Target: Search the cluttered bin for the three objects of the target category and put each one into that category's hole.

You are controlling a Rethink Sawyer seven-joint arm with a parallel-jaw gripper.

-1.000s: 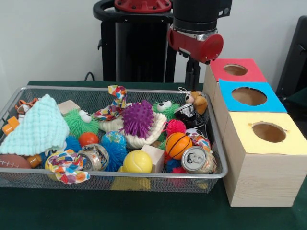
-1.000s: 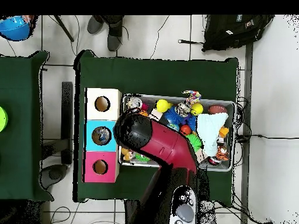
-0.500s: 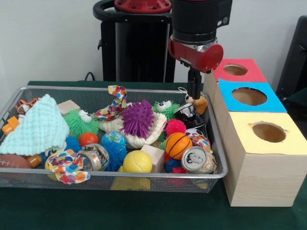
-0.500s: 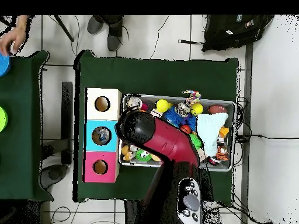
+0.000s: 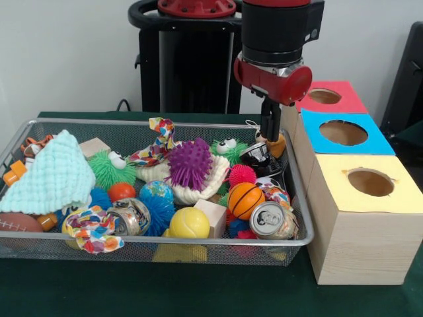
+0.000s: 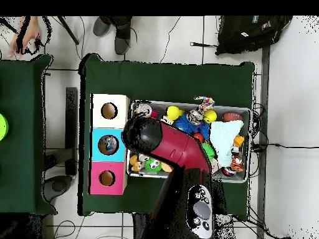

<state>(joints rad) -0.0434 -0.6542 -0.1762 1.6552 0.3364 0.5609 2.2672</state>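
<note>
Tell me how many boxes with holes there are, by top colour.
Red-topped box: 1
Blue-topped box: 1
Yellow-topped box: 1
Total: 3

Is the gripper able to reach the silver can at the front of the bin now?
Probably yes: the silver can lies on top of the pile, uncovered, though the gripper hangs farther back.

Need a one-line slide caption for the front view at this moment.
Sawyer's gripper hangs over the right end of a wire bin packed with toys, beside three boxes with holes.
</note>
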